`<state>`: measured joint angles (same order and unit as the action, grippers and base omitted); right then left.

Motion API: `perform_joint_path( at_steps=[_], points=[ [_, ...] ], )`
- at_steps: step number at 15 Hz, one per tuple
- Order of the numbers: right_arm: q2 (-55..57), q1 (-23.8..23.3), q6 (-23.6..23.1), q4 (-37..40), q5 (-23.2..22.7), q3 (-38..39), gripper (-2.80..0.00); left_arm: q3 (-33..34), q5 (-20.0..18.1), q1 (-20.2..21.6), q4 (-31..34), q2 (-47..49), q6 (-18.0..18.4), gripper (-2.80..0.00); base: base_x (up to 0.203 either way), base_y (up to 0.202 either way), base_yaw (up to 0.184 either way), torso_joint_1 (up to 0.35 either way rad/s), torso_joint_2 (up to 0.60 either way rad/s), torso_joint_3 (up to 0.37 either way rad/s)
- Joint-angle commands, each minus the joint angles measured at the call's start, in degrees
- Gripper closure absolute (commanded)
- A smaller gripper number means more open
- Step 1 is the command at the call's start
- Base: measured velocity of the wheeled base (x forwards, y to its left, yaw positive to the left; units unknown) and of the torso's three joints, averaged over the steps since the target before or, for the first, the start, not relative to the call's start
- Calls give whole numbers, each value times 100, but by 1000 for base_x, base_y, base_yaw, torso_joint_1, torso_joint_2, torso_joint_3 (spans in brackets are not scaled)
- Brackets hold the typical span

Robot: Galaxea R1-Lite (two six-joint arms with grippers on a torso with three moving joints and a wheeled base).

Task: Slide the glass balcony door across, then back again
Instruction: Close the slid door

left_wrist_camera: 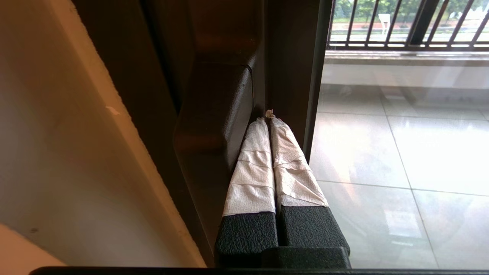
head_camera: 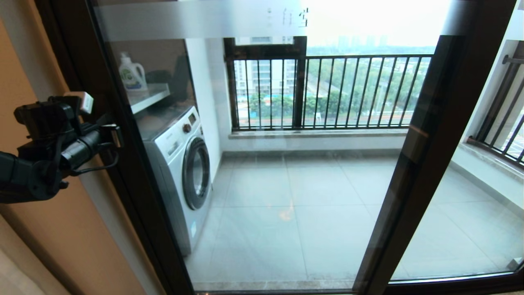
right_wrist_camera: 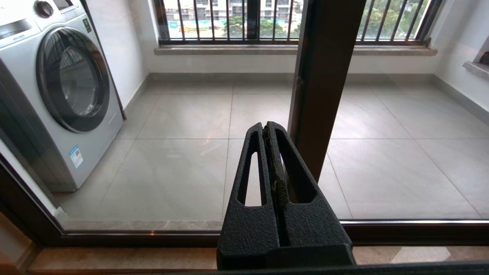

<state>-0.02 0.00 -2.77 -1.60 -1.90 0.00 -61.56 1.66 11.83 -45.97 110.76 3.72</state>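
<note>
The glass balcony door point(head_camera: 286, 184) fills the head view, with a frosted top strip carrying characters point(head_camera: 295, 17). Its dark left stile point(head_camera: 123, 164) runs beside the orange wall, and its right stile point(head_camera: 430, 143) crosses the right side. My left gripper point(left_wrist_camera: 267, 117) is shut with nothing between its paper-wrapped fingers point(left_wrist_camera: 254, 168). It is wedged between the dark bar handle point(left_wrist_camera: 214, 133) and the door's frame edge point(left_wrist_camera: 290, 76). In the head view the left arm point(head_camera: 61, 143) reaches to that left stile. My right gripper point(right_wrist_camera: 266, 126) is shut and empty, held low in front of the glass near a brown stile point(right_wrist_camera: 324, 76).
Behind the glass stand a white washing machine point(head_camera: 184, 172) and a shelf with a detergent bottle point(head_camera: 133, 73). The outer window with black railings point(head_camera: 327, 90) closes the balcony. The orange wall point(head_camera: 61, 246) lies on the left and the door's bottom track point(right_wrist_camera: 153, 238) is below.
</note>
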Motion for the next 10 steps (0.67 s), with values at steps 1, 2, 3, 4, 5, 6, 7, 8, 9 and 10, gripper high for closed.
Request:
perform_joint_path(
  at_steps=[1,2,3,4,5,6,7,8,9,10],
  points=[
    [-6,0,-5,1,-4,70,0,-5,-8,91,-8,51,15,0,0,0,0,0,0,0],
    [1,0,-5,0,-4,70,0,-5,-8,126,-8,60,22,0,0,0,0,0,0,0],
    [1,0,-5,-7,-4,70,0,-5,-8,145,-8,86,23,0,0,0,0,0,0,0],
    [-6,0,-5,-7,-4,70,0,-5,-8,161,-8,86,24,0,0,0,0,0,0,0],
    [2,0,-5,-3,-4,70,0,-5,-8,161,-8,86,21,0,0,0,0,0,0,0],
    [-6,0,-5,1,-4,70,0,-5,-8,161,-8,86,24,0,0,0,0,0,0,0],
    [-5,0,-5,-7,-4,70,0,-5,-8,161,-8,86,24,0,0,0,0,0,0,0],
    [-4,0,-5,-4,-4,70,0,-5,-8,161,-8,77,16,0,0,0,0,0,0,0],
    [-6,0,-5,-3,-4,70,0,-5,-8,161,-8,73,15,0,0,0,0,0,0,0],
    [-4,0,-5,1,-4,70,0,20,-16,161,-8,25,15,0,0,0,0,0,0,0]
  ],
)
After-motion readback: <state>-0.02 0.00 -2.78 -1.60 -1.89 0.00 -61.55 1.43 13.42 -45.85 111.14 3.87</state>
